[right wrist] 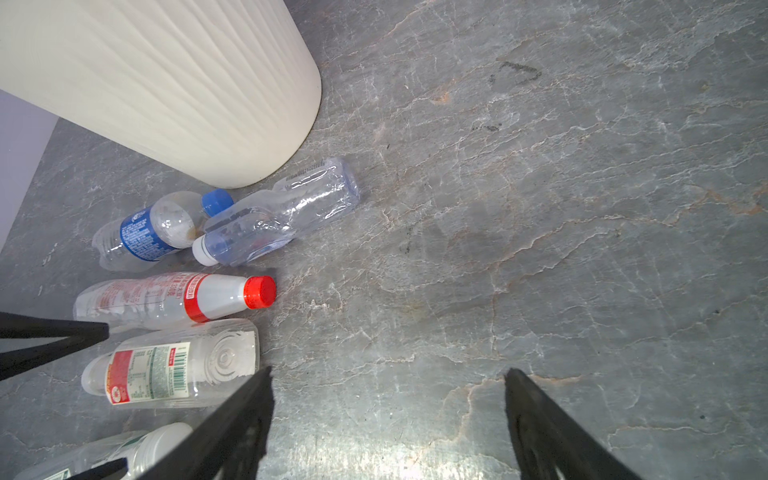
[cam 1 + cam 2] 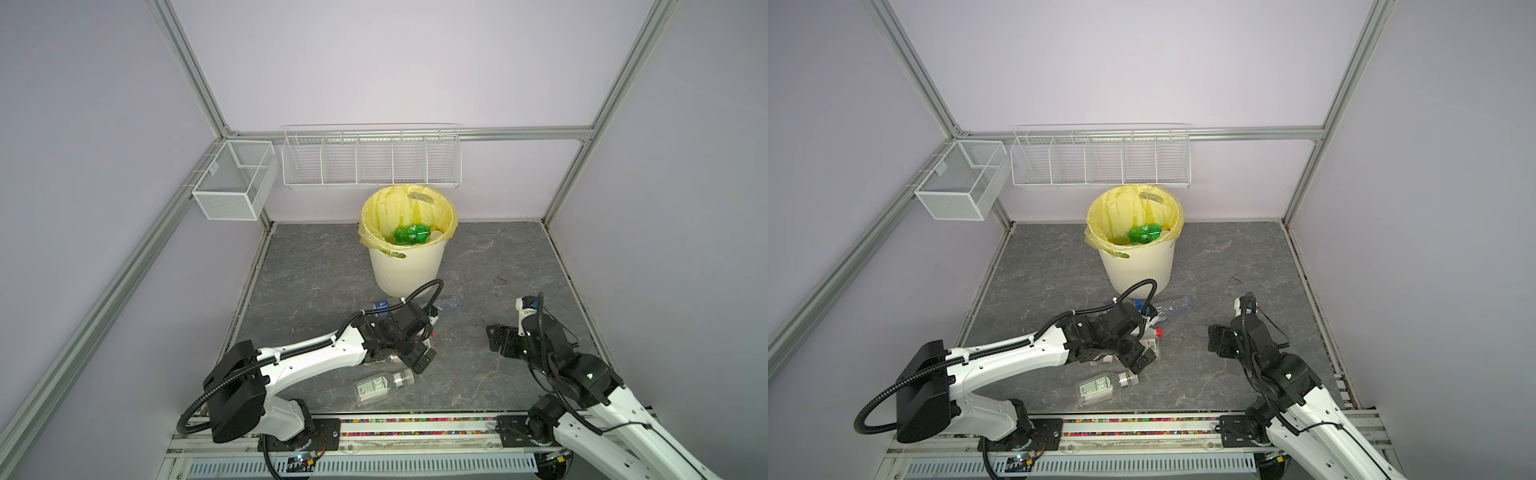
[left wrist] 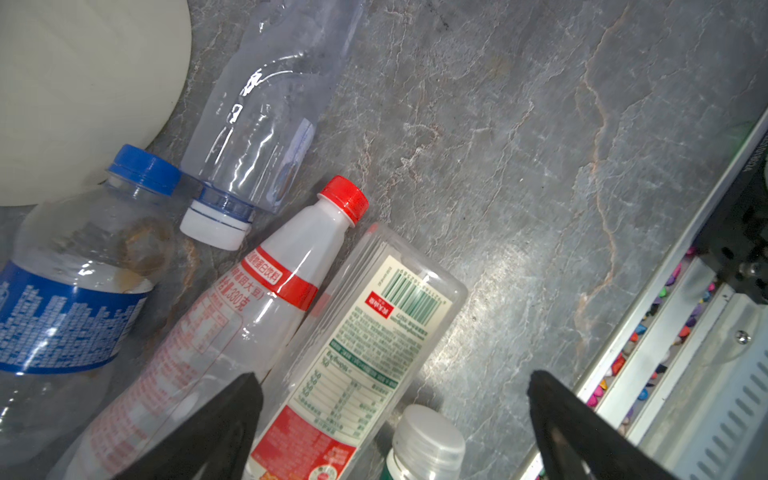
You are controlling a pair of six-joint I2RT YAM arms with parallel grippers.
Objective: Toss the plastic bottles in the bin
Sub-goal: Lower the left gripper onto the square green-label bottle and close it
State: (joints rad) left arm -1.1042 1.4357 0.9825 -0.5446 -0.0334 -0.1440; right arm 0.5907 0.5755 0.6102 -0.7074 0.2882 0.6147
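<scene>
Just beneath the wide-open left claw, the square labelled bottle; right claw likewise open, over bare floor.

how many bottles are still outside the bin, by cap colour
blue cap bottle: 1
red cap bottle: 1
white or clear cap bottles: 3
total: 5
</scene>
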